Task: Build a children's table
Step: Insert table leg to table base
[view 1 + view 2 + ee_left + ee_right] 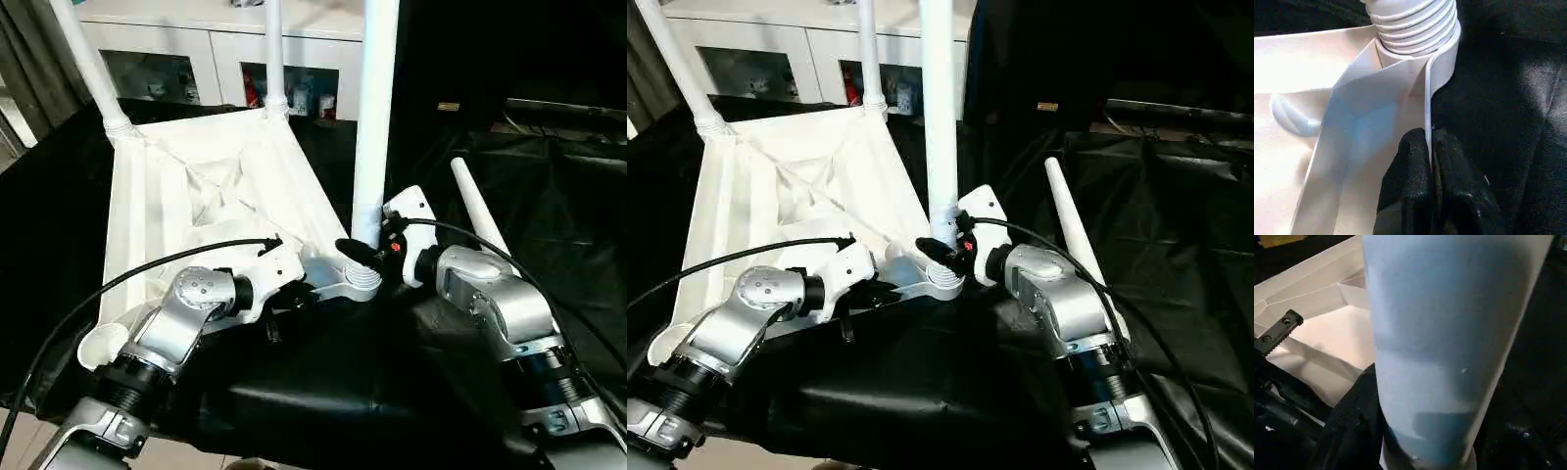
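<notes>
Your left gripper (1429, 161) pinches the upturned table top's (196, 186) rim, steadying it on the bench while your right gripper (367, 247) clasps the third leg (375, 117) at its socket.

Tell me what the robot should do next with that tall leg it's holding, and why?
Probably keep twisting it in. The right gripper is closed around the upright third leg just above the near corner socket, where threads are still visible, so it seems not fully screwed down. The left gripper pinches the tabletop's rim beside that socket, steadying it. A fourth leg lies on the black cloth.
</notes>
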Controlling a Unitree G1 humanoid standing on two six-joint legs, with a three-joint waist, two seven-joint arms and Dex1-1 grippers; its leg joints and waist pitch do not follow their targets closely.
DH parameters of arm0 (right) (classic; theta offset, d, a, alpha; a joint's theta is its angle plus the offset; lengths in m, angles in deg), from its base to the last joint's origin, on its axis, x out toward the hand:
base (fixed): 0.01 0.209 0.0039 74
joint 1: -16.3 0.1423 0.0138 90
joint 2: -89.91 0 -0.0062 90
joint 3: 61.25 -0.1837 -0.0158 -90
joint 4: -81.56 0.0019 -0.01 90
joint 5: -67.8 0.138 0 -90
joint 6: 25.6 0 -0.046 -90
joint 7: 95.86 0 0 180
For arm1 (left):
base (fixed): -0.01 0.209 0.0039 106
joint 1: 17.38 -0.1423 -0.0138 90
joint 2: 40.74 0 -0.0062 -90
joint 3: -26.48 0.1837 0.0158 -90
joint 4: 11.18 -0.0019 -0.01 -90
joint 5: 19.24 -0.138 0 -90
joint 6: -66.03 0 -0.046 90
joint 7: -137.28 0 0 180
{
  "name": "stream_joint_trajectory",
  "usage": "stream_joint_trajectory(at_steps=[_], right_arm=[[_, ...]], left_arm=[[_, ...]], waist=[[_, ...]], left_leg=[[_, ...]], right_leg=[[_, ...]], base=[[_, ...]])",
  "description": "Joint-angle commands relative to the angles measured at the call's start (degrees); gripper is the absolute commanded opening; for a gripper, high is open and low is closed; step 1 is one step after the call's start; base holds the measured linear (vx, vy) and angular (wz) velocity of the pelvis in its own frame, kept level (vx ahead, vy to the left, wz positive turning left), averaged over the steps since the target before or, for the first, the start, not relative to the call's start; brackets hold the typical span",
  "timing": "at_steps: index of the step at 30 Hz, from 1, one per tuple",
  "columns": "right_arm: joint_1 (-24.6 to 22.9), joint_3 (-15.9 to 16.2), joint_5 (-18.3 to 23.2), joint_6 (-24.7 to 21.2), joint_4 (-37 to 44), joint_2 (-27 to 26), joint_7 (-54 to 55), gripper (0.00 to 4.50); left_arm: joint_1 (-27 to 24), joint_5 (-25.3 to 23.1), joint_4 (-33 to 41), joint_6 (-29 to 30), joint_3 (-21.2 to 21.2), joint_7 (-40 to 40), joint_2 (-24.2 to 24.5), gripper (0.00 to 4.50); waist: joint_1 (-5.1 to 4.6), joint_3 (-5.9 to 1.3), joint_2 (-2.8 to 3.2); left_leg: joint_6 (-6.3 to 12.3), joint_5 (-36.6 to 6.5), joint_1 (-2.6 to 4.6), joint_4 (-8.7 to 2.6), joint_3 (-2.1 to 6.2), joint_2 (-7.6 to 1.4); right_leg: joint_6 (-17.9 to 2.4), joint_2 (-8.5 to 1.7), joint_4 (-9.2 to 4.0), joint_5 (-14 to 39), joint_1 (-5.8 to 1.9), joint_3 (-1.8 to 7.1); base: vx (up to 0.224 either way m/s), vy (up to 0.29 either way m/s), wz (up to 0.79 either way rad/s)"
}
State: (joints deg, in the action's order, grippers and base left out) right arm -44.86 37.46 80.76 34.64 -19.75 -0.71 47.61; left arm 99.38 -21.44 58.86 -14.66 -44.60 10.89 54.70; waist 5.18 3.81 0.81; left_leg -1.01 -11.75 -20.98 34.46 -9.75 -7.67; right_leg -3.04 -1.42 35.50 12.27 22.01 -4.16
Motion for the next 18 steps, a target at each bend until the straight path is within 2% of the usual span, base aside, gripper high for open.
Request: stream_joint_trajectory(at_steps=[1,6,9,13,14,17,18], right_arm=[[0.50,0.11,0.29,-0.20,0.02,-0.70,0.06,1.91],[0.13,-1.22,1.30,-0.05,-0.07,-1.40,0.60,1.90],[-1.55,-5.53,4.21,0.95,-1.42,-3.06,1.84,1.90],[-3.81,-7.00,5.18,1.95,-1.24,-3.83,2.08,1.90],[-4.75,-7.33,5.38,2.42,-0.99,-4.09,2.20,1.90],[-6.09,-7.90,5.74,3.18,-0.64,-4.56,2.42,1.90],[-7.88,-8.95,6.20,4.35,-0.37,-5.38,2.89,1.90]], left_arm=[[0.36,-0.15,-0.61,-1.66,0.02,0.33,0.33,0.00],[0.41,-0.20,-0.81,-1.82,-0.05,0.31,0.35,0.00],[0.48,-0.15,-0.97,-2.01,-0.13,0.36,0.39,0.00],[0.65,-0.10,-1.17,-2.18,-0.14,0.43,0.41,0.00],[0.75,-0.07,-1.29,-2.22,-0.18,0.44,0.42,0.00],[0.89,-0.05,-1.47,-2.32,-0.20,0.51,0.45,0.00],[1.23,-0.06,-1.94,-2.50,-0.20,0.57,0.42,0.00]], waist=[[0.29,-3.67,-0.90],[0.30,-3.77,-0.80],[0.36,-3.90,-0.69],[0.45,-4.06,-0.65],[0.55,-4.05,-0.31],[0.54,-4.00,-0.48],[0.70,-4.02,0.03]], left_leg=[[5.04,-1.63,0.29,-3.56,2.34,-5.95],[4.70,-1.63,0.32,-3.59,2.36,-6.05],[4.72,-1.50,0.27,-3.51,2.35,-6.01],[4.74,-1.12,0.27,-3.48,2.35,-6.02],[4.72,-1.15,0.29,-3.45,2.38,-6.05],[4.50,-1.74,0.26,-3.57,2.40,-6.09],[4.08,-2.58,0.32,-3.49,2.33,-6.14]], right_leg=[[-8.98,-8.56,-4.36,7.11,-3.03,4.38],[-9.06,-8.60,-4.29,6.95,-3.03,4.40],[-9.21,-8.71,-4.27,6.18,-3.09,4.49],[-9.63,-8.64,-4.07,4.27,-3.15,4.39],[-9.67,-8.70,-4.07,4.28,-3.09,4.41],[-9.74,-8.65,-4.17,4.91,-3.11,4.34],[-9.34,-8.73,-4.47,5.76,-2.97,4.49]], base=[[0.000,0.000,0.00],[0.000,0.000,0.00],[0.000,0.000,0.00],[0.000,0.000,0.00],[0.000,0.000,0.00],[0.000,0.000,0.00],[0.000,0.000,0.00]])
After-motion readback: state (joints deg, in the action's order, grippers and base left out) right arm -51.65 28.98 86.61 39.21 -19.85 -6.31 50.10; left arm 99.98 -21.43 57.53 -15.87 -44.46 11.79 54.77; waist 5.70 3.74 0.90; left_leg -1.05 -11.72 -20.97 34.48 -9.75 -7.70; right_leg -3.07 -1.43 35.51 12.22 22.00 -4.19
